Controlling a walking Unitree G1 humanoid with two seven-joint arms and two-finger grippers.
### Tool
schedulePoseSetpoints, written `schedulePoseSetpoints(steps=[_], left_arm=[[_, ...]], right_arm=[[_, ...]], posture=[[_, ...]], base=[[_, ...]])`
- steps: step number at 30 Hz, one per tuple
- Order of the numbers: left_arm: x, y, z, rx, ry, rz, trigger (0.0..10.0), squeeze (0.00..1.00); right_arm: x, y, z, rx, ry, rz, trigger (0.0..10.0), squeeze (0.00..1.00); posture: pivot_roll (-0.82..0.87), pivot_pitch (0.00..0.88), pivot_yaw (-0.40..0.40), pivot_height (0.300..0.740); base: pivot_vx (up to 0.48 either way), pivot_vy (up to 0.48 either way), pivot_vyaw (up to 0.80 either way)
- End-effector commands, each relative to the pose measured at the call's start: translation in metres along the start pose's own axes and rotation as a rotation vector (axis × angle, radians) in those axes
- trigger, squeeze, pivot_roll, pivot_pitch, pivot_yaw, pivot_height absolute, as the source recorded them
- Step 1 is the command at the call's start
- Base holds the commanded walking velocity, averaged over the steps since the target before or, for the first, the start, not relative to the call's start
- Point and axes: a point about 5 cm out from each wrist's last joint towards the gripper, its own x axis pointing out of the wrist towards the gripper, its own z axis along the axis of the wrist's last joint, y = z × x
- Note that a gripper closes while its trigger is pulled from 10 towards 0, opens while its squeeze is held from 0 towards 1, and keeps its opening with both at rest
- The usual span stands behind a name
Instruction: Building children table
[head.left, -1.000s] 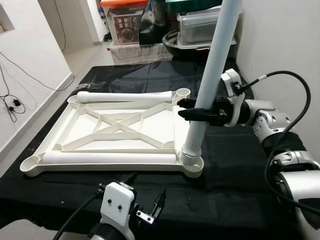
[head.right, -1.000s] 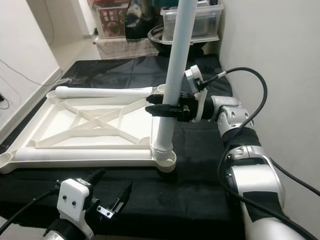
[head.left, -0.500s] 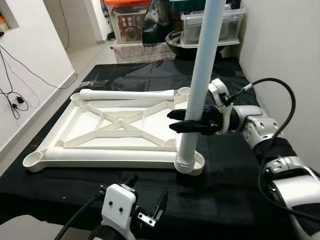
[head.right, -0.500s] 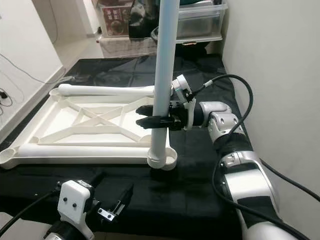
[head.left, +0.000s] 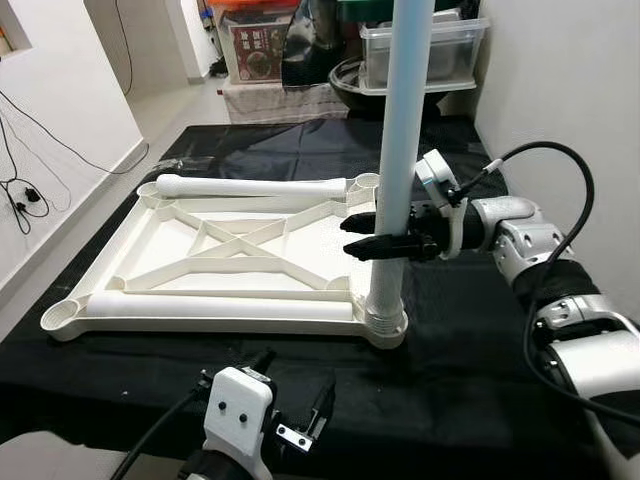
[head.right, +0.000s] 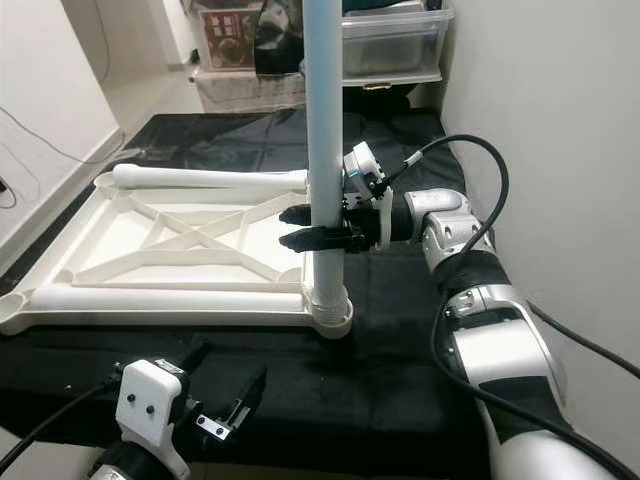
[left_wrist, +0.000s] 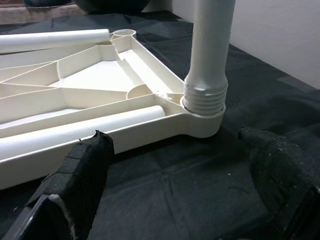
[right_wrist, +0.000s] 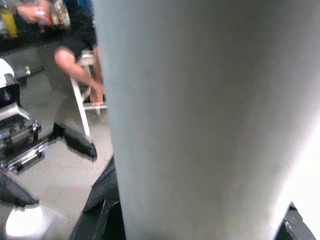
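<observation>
The white children's table top (head.left: 150, 262) lies upside down on a black cloth. A white table leg (head.left: 400, 150) stands upright in its near right corner socket (left_wrist: 202, 125), with some thread showing above the rim. My right gripper (head.left: 352, 236) reaches in from the right and is shut on this leg at mid height; in the right wrist view the leg (right_wrist: 200, 120) is pressed between the fingers (right_wrist: 100, 205). Two loose legs lie in the frame, one along the far side (head.left: 250, 186), one along the near side (head.left: 220, 309). My left gripper (head.left: 293, 380) hovers open, low near the front edge, short of the socket.
The black cloth (head.left: 470, 340) covers the low platform. Storage boxes (head.left: 260, 45), a clear bin (head.left: 455, 50) and a dark bowl (head.left: 360, 80) crowd the far end. A white wall (head.left: 570, 90) stands close on the right. Bare floor and a white wall with cables lie to the left. A seated person (right_wrist: 75, 55) is behind.
The leg held by my right gripper has swung from a lean toward the right to standing vertical in the corner socket. The head camera shifted slightly. My left gripper stayed put.
</observation>
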Motion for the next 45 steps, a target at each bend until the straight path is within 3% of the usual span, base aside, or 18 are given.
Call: schedulePoseSetpoints(steps=[1, 4, 10, 18, 21, 28, 30, 32, 34, 38, 41, 45], left_arm=[[0.000, 0.001, -0.003, 0.004, 0.022, 0.011, 10.0, 0.00], [0.000, 0.000, -0.003, 0.010, 0.021, 0.016, 10.0, 0.00], [0.000, 0.001, -0.003, 0.012, 0.022, 0.023, 10.0, 0.00], [0.001, 0.002, -0.002, 0.020, 0.019, 0.025, 10.0, 0.00], [0.001, 0.002, -0.002, 0.021, 0.019, 0.026, 10.0, 0.00], [0.002, 0.003, -0.001, 0.026, 0.015, 0.028, 10.0, 0.00], [0.003, 0.004, -0.001, 0.031, 0.009, 0.030, 10.0, 0.00], [0.003, 0.004, -0.001, 0.031, 0.009, 0.030, 10.0, 0.00], [0.004, 0.004, -0.001, 0.033, 0.004, 0.028, 10.0, 0.00], [0.006, 0.005, -0.001, 0.036, 0.003, 0.026, 10.0, 0.00], [0.010, 0.006, 0.001, 0.043, -0.009, 0.023, 10.0, 0.00], [0.010, 0.006, 0.001, 0.044, -0.012, 0.024, 10.0, 0.00]], right_arm=[[0.006, 0.003, -0.010, 0.029, 0.032, 0.032, 10.0, 0.00], [0.010, 0.008, -0.021, 0.055, 0.058, 0.062, 10.0, 0.00], [0.013, 0.009, -0.022, 0.062, 0.041, 0.077, 10.0, 0.00], [0.041, 0.019, -0.022, 0.153, -0.150, 0.190, 10.0, 0.00], [0.045, 0.020, -0.023, 0.167, -0.170, 0.199, 10.0, 0.00], [0.056, 0.024, -0.033, 0.162, -0.137, 0.224, 10.0, 0.00], [0.058, 0.025, -0.039, 0.096, -0.062, 0.217, 10.0, 0.00], [0.058, 0.025, -0.039, 0.096, -0.062, 0.217, 10.0, 0.00], [0.057, 0.025, -0.040, 0.047, -0.011, 0.180, 10.0, 0.00], [0.056, 0.024, -0.040, 0.041, 0.011, 0.157, 10.0, 0.00], [0.054, 0.017, -0.041, 0.019, 0.093, 0.033, 10.0, 0.00], [0.054, 0.015, -0.041, 0.022, 0.105, 0.004, 10.0, 0.00]], posture=[[0.09, 0.132, 0.047, 0.740], [0.09, 0.134, 0.045, 0.740], [0.09, 0.134, 0.045, 0.740], [0.10, 0.138, 0.046, 0.740], [0.10, 0.138, 0.046, 0.740], [0.10, 0.137, 0.046, 0.740], [0.09, 0.128, 0.049, 0.740], [0.09, 0.128, 0.049, 0.740], [0.09, 0.128, 0.049, 0.740], [0.09, 0.123, 0.050, 0.740], [0.08, 0.114, 0.049, 0.740], [0.08, 0.114, 0.049, 0.740]], base=[[0.000, 0.000, 0.00], [0.000, 0.000, 0.00], [0.000, 0.000, 0.00], [0.000, 0.000, 0.00], [0.000, 0.000, 0.00], [0.000, 0.000, 0.00], [0.000, 0.000, 0.00], [0.000, 0.000, 0.00], [0.000, 0.000, 0.00], [0.000, 0.000, 0.00], [0.000, 0.000, 0.00], [0.000, 0.000, 0.00]])
